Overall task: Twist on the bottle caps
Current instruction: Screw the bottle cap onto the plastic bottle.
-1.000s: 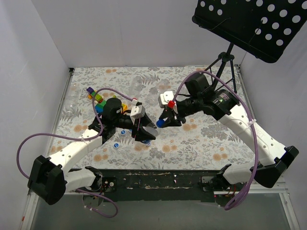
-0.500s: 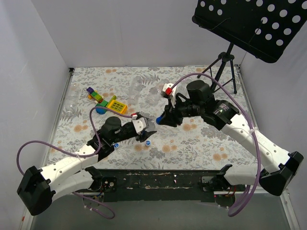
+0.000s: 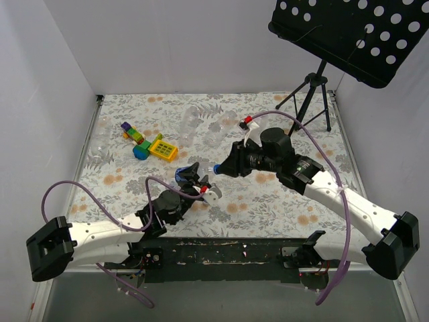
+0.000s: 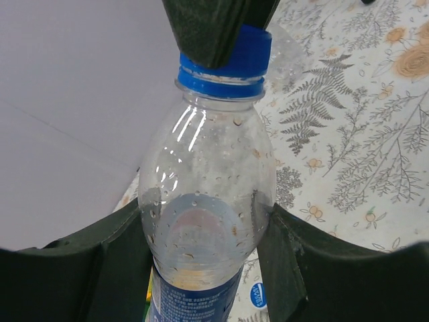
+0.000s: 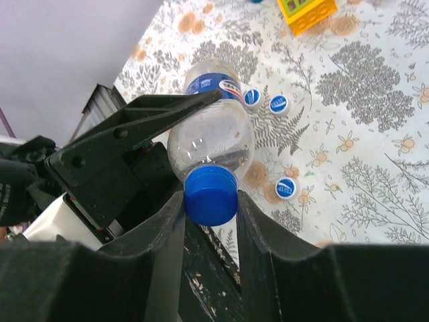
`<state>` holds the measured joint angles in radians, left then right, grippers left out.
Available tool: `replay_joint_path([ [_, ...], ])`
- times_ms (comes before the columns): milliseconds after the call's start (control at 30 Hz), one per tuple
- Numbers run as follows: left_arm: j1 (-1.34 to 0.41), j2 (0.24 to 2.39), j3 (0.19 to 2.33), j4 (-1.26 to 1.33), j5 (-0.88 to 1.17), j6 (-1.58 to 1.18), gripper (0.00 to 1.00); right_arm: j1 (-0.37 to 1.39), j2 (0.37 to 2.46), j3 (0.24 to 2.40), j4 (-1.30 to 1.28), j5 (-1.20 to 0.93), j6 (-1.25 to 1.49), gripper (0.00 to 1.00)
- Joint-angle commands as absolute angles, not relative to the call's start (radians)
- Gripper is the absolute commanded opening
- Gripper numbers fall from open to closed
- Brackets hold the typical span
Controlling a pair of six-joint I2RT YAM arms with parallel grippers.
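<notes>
Left claw (image 4: 204, 225): clamped tight round the fat part of the bottle (image 4: 214, 154), holding it up off the desk (image 3: 268, 201).
Right claw (image 5: 210, 211): pinched on the blue cap (image 5: 209, 191), one finger on each side.
Bottle: clear with a blue label (little drops on the inside wall). It is near the middle of the top view, neck pointing to about 2 o'clock.
Cap: sitting on the bottle's neck.
Loose caps (image 5: 286, 188): three lie flat on the desk, at 1 and 3 o'clock from the held cap in the right wrist view.
Toy blocks (image 3: 151, 144): at 10 o'clock from the bottle, well apart.
Stand (image 3: 312, 87): black, at 2 o'clock.
</notes>
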<state>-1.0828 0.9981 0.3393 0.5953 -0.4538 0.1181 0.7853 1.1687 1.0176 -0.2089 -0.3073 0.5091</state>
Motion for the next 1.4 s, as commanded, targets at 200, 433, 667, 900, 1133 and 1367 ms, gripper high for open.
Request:
replay_joint_path([
  [200,-0.887,0.962,0.558,0.273,-0.18,-0.198,0.22,0.788,1.025,1.075,-0.204,-0.249,0.298,0.48],
  [433,-0.755,0.963,0.64,0.117,0.205,-0.287,0.23,0.788,0.905,1.074,-0.264,-0.193,0.007,0.94],
  [667,-0.726,1.008,0.698,0.023,0.504,-0.31,0.24,0.788,0.916,1.173,-0.48,-0.428,-0.394,0.94],
  [900,-0.719,1.043,0.716,0.014,0.653,-0.342,0.25,0.788,0.951,1.195,-0.564,-0.578,-0.589,0.89],
  [1133,-0.719,1.061,0.73,0.014,0.759,-0.36,0.25,0.788,0.989,1.219,-0.609,-0.638,-0.669,0.81],
  [1367,-0.716,1.068,0.732,0.029,0.801,-0.379,0.25,0.788,1.025,1.232,-0.623,-0.655,-0.684,0.62],
])
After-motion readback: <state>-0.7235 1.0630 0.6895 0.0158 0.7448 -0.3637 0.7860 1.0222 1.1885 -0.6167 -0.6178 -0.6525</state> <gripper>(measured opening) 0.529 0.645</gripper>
